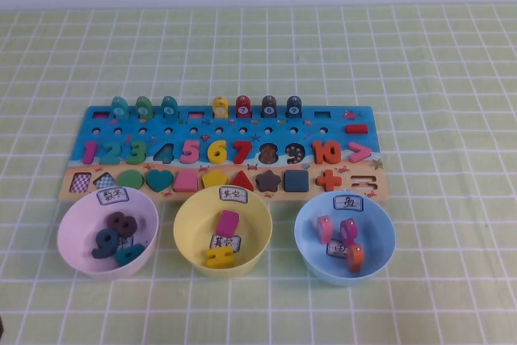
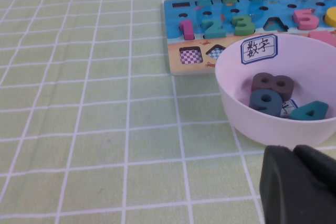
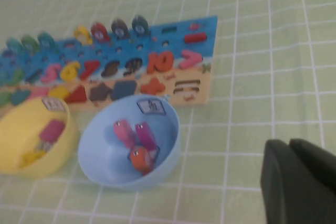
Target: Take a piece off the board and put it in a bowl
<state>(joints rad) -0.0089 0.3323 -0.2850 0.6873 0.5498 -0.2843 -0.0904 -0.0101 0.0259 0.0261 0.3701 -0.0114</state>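
The dark navy piece (image 1: 294, 106) stands upright at the right end of the peg row along the far edge of the board (image 1: 343, 169), next to a brownish-maroon peg (image 1: 269, 106) and a red peg (image 1: 243, 107). The piece also shows in the right wrist view (image 3: 139, 24). The light blue bowl (image 1: 388, 220) sits in front of the board's right end and holds three small pegs; it also shows in the right wrist view (image 3: 176, 124). Neither arm shows in the high view. My left gripper (image 2: 294, 153) is shut and empty beside the lilac bowl. My right gripper (image 3: 289, 145) is shut and empty, right of the blue bowl.
A pale lilac bowl (image 1: 66, 228) with number pieces sits in front of the board's left end, and a yellow bowl (image 1: 184, 224) with shape pieces in front of its middle. A yellow peg (image 1: 220, 107) and three teal-green pegs (image 1: 144, 107) stand on the board. A green checked cloth (image 1: 452, 78) covers the table.
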